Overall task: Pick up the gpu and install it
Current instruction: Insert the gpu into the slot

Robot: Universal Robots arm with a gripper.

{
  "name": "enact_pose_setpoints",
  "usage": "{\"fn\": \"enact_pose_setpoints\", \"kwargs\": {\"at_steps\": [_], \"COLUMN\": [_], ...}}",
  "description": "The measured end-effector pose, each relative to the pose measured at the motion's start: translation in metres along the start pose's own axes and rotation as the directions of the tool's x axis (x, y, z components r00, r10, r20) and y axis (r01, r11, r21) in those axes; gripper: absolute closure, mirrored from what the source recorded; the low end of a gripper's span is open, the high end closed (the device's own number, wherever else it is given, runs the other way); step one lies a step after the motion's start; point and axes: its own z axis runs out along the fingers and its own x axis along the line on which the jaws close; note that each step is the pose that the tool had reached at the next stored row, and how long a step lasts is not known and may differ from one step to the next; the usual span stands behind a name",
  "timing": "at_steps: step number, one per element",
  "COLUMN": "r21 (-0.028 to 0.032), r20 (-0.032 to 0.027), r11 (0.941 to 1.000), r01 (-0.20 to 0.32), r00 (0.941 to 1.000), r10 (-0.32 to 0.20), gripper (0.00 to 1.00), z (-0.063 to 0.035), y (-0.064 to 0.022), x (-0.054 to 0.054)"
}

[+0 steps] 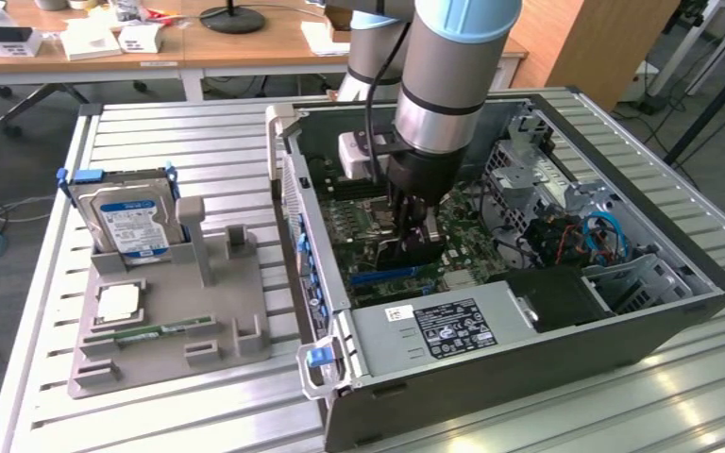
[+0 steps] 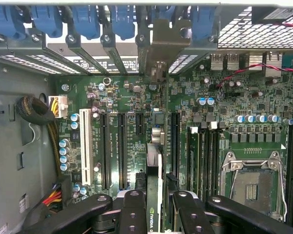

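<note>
Hand (image 2: 157,200) clamped on gpu (image 2: 154,165); card upright on edge inside computer case (image 1: 527,387), over motherboard (image 2: 234,97), bracket (image 2: 163,46) toward case rear. Likely light, stiff, fragile; best held by flat faces near top edge, clear of contacts. Seating in slot unclear.

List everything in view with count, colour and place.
table: one, silver, under everything
computer case: one, dark grey, open, on the table
motherboard: one, green, inside the case
power supply: one, silver, inside the case
holder: one, grey, beside the case
hard drive: one, silver and blue, upright in holder
processor: one, silver, on holder
memory stick: one, green, on holder
gpu: one, dark, over the motherboard
arm: one, grey and blue, reaching into case
fingers: two, black, closed on the gpu
</note>
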Motion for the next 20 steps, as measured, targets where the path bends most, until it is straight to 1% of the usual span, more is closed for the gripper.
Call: {"fn": "enact_pose_setpoints", "kwargs": {"at_steps": [15,20], "r21": [0.0,0.0], "r20": [-0.0002,0.0], "r11": [1.0,1.0], "r01": [0.0,0.0], "r00": [1.0,1.0], "r10": [0.0,0.0], "gripper": [0.74,0.74], "z": [0.0005,0.0021], "y": [0.0,0.0], "x": [0.0001,0.0]}}
